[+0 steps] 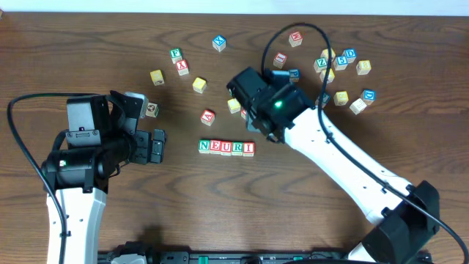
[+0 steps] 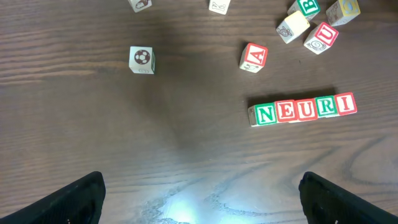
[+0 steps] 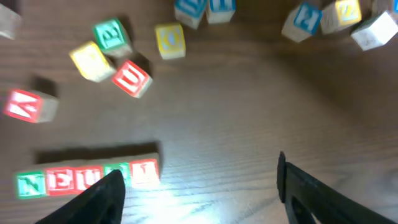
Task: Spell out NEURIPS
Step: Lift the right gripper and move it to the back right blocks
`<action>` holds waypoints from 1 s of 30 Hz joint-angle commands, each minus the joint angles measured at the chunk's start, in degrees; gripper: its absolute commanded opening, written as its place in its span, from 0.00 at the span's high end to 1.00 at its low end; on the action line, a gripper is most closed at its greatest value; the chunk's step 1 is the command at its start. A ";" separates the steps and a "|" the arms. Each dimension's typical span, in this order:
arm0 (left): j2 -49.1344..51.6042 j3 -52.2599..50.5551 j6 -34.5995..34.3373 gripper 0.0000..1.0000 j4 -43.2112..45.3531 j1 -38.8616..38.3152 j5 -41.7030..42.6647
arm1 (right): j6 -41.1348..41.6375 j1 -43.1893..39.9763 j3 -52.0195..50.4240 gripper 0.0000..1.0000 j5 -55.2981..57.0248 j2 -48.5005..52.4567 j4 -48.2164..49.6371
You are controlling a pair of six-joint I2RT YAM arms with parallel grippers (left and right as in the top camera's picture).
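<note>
NEURIPS reads only N, E, U, R, I: five cubes touching in a straight row on the bench, letters up to read left to right. Jaws on the right arm stand apart, empty, beside the I; those on the left arm gape empty, well left of N. Bare wood past the I leaves room for P and S.

1. Dark brown wooden table, grain running side to side, filling almost the whole overhead view.
2. Narrow pale strip along the far edge, beyond the tabletop; wall or floor, impossible to tell.
3. Black rail along the near edge.
4. Soft white glare on the polished wood, low and central in both wrist views.
</note>
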 commanded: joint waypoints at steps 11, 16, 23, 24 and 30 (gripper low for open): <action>-0.35 1.18 0.72 0.03 -0.02 0.26 0.68 | -9.75 -6.25 7.85 0.01 0.37 -1.86 -2.84; -0.35 1.18 0.72 0.02 -0.04 0.24 0.68 | -10.97 -9.90 8.48 0.01 -2.14 -1.86 -3.48; -0.35 1.18 0.72 0.02 -0.04 0.26 0.70 | -15.50 -17.16 12.02 0.01 -7.65 -1.86 -5.81; -0.35 1.18 0.72 0.02 -0.02 0.26 0.68 | -14.62 -18.05 12.55 0.01 -7.63 -1.86 -6.47; -0.35 1.18 0.72 0.02 -0.04 0.26 0.70 | -9.92 -22.32 14.93 0.01 -9.31 -1.86 -8.13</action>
